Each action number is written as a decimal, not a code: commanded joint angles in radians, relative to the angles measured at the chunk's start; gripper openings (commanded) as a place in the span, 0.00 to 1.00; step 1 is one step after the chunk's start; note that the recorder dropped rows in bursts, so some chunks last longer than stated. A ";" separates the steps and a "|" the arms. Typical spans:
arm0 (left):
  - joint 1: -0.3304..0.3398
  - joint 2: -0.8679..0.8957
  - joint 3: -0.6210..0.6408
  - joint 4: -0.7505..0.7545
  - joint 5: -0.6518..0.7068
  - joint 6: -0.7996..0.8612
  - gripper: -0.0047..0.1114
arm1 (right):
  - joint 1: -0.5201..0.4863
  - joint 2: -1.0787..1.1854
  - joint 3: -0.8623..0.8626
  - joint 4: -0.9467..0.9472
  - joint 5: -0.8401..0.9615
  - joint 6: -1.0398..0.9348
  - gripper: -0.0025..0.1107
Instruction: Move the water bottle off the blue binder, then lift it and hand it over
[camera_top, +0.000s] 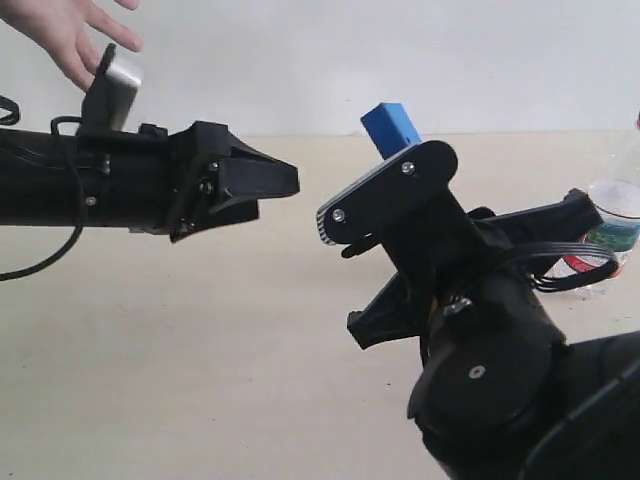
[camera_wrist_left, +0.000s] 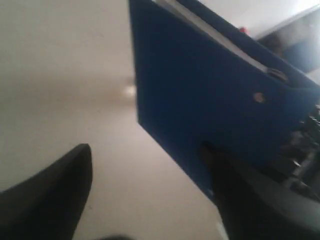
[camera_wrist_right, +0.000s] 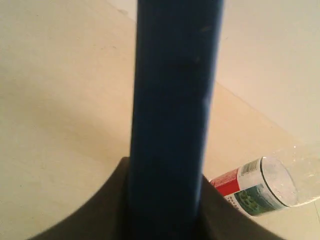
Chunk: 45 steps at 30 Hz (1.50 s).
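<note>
The blue binder (camera_wrist_right: 172, 100) stands upright and edge-on between the jaws of my right gripper (camera_wrist_right: 167, 175), which is shut on it and holds it above the table. In the exterior view only its top corner (camera_top: 390, 125) shows above the right arm. The water bottle (camera_wrist_right: 260, 192) stands upright on the table beside the binder, with its red, white and green label showing; it also shows at the right edge (camera_top: 615, 225). My left gripper (camera_wrist_left: 145, 150) is open, and the binder's broad face (camera_wrist_left: 210, 100) is close in front of it. It points right towards the binder (camera_top: 285, 180).
A person's hand (camera_top: 70, 35) reaches in at the top left, above the left arm. The pale tabletop (camera_top: 200, 350) spreads under both arms. The right arm's bulky base (camera_top: 490, 390) fills the lower right.
</note>
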 joint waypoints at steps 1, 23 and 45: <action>-0.003 -0.122 0.000 -0.002 -0.211 0.085 0.51 | -0.006 -0.039 0.043 -0.026 -0.018 0.012 0.02; -0.003 -0.977 0.530 0.020 -0.634 0.144 0.08 | -0.004 -0.041 0.052 -0.333 -0.455 -0.255 0.02; -0.003 -1.114 0.775 0.039 -0.756 0.226 0.08 | -0.004 -0.038 0.016 -0.333 -0.457 -0.478 0.02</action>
